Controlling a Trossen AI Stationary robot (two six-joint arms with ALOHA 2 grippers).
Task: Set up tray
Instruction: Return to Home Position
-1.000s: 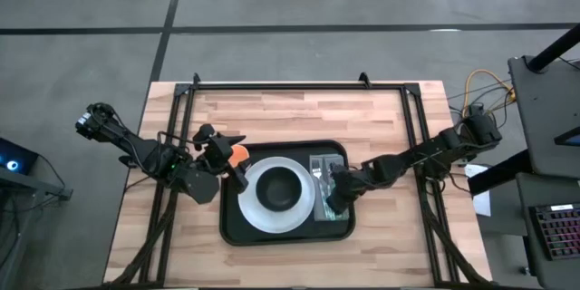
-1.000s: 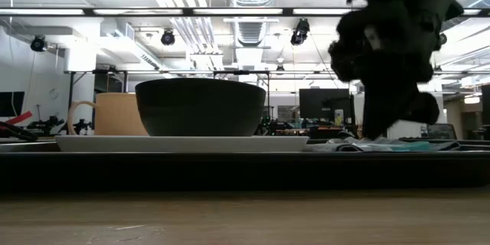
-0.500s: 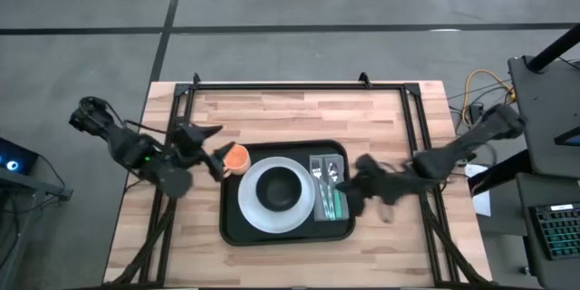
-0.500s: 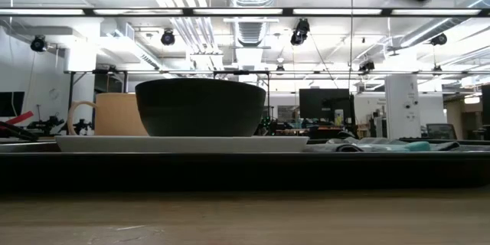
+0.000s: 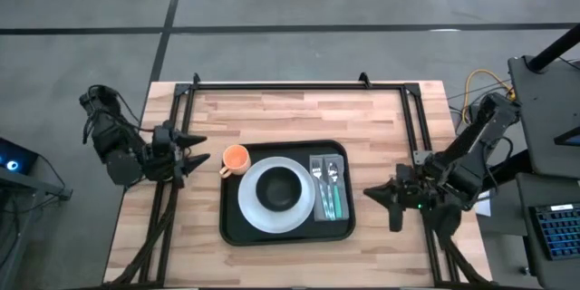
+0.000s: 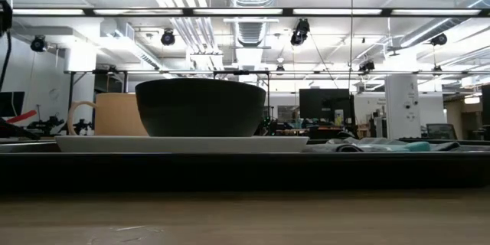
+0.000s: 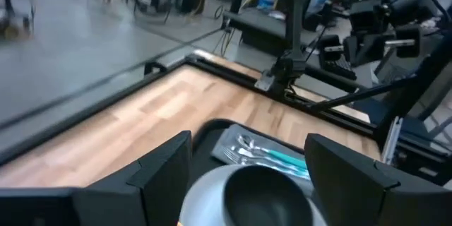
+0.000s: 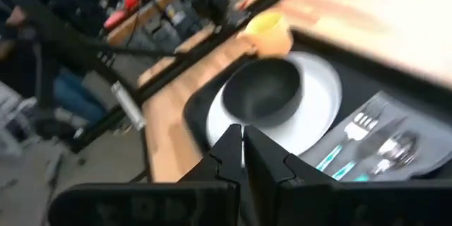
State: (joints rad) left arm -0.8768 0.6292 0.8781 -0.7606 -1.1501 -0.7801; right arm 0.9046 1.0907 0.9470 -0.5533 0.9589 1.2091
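Observation:
The black tray [image 5: 234, 228] lies on the middle of the wooden table. It carries a white plate [image 5: 252, 213] with a black bowl [image 5: 278, 188] on it. To the right of the plate, cutlery with teal handles [image 5: 328, 186] lies on a grey napkin. An orange cup [image 5: 236, 158] stands at the tray's far left corner. My left gripper [image 5: 198, 149] hovers open left of the cup, above the table's left part. My right gripper [image 5: 367, 193] hovers shut right of the tray. The wrist views show the bowl [image 7: 265, 198] [image 8: 263, 92] ahead of each gripper.
Black frame rails [image 5: 272, 86] run along the table's far, left and right sides. Bare wood lies between the tray and the far rail, and along the near edge. Cables and a dark stand [image 5: 544, 100] are beyond the table's right edge.
My left gripper has drawn back from the orange cup toward the table's left edge, staying open. My right gripper has risen off the cutlery on the tray, swung toward the table's right edge and tipped nearer to level, staying shut. Tray, plate, bowl, cup and cutlery have kept still.

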